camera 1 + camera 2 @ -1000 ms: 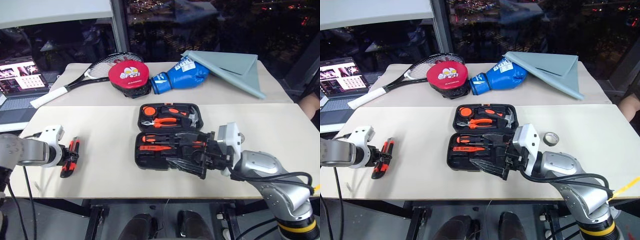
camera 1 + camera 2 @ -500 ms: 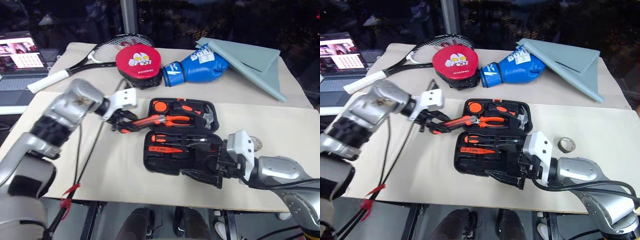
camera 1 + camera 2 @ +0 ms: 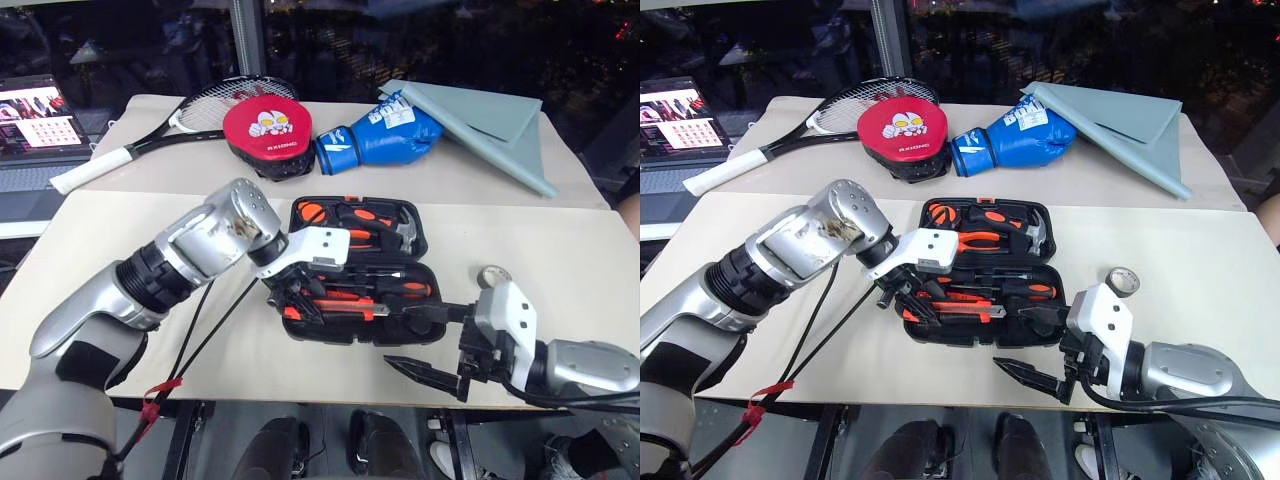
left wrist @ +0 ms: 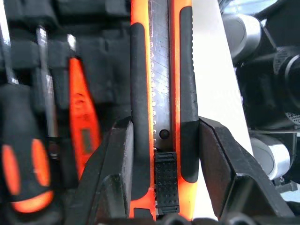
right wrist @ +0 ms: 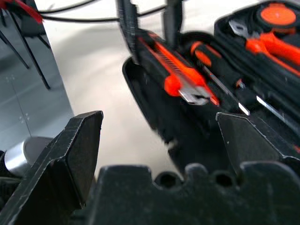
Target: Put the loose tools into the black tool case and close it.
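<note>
The black tool case lies open mid-table. My left gripper is shut on the orange-and-black utility knife and holds it along the front row of the case's lower half; whether it rests in a recess I cannot tell. Beside it in the case lie a black-and-orange screwdriver and the slim orange tester. My right gripper stands wide open and empty off the case's front right corner, over the table edge. The small tape roll lies loose on the table to the right of the case.
Orange-handled pliers and a hammer fill the case lid. Behind the case lie a red punch pad, a blue boxing glove, a racket and a grey folder. A laptop sits far left.
My left arm carried the utility knife from the table's left side across to the case. My right gripper drew back from the case toward the front right edge, still open. The camera also shifted.
</note>
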`<action>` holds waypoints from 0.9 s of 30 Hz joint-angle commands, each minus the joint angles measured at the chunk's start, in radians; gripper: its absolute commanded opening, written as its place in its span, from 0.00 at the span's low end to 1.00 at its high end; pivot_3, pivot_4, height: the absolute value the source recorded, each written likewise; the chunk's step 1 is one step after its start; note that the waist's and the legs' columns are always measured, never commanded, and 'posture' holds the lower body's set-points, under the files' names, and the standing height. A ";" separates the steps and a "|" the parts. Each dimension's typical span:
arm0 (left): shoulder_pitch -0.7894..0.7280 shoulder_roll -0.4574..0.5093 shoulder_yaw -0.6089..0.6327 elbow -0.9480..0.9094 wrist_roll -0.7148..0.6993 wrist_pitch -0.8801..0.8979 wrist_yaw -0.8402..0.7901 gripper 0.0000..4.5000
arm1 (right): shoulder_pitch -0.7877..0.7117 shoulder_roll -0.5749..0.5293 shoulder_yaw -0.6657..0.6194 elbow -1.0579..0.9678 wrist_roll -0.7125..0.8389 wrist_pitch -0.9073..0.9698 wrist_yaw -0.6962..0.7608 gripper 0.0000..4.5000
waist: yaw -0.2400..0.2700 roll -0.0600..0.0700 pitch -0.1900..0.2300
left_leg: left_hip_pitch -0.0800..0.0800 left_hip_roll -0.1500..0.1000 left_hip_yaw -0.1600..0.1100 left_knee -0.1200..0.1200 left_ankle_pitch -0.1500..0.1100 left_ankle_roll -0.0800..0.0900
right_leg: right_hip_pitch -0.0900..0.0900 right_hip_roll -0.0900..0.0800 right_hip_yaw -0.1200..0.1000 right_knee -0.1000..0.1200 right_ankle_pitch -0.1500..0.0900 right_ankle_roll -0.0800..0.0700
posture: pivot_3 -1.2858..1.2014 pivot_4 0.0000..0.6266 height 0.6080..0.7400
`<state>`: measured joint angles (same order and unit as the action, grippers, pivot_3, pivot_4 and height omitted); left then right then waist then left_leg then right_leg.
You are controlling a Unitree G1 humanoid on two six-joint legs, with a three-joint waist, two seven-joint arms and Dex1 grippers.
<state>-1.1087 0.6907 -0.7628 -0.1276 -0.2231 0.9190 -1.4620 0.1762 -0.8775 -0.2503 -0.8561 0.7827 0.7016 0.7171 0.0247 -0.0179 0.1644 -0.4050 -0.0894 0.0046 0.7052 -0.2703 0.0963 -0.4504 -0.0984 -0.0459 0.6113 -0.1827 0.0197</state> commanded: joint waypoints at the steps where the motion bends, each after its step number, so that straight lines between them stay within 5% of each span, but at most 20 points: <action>1: 0.015 -0.054 -0.023 0.015 0.059 -0.003 0.067 0.34 | 0.019 -0.022 -0.056 -0.037 -0.007 -0.003 -0.008 1.00 | 0.004 0.000 0.000 | 0.002 0.000 0.000 0.000 0.000 0.002 | 0.002 0.000 0.000 0.000 0.000 0.000 | 0.52 0.24 0.94; 13: 0.052 -0.156 -0.051 0.149 0.153 -0.111 0.110 0.34 | 0.026 -0.009 -0.079 -0.069 0.021 -0.001 -0.074 1.00 | 0.016 0.000 0.000 | 0.007 -0.001 0.000 0.000 -0.002 0.006 | 0.008 0.000 0.003 -0.001 0.003 -0.005 | 0.52 0.24 0.94; 27: 0.058 -0.183 -0.049 0.066 0.109 0.059 0.097 0.34 | 0.038 -0.002 -0.060 -0.086 0.034 -0.003 -0.110 1.00 | 0.017 0.000 0.000 | 0.008 -0.001 0.000 0.001 -0.002 0.007 | 0.010 0.001 0.004 -0.001 0.003 -0.005 | 0.52 0.24 0.94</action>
<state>-1.0586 0.5151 -0.7969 -0.0353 -0.1196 0.9810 -1.3773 0.2208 -0.8768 -0.2935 -0.9157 0.8066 0.7018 0.6081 0.0418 -0.0176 0.1640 -0.3969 -0.0906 0.0047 0.7059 -0.2725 0.1029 -0.4405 -0.0980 -0.0420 0.6106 -0.1799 0.0153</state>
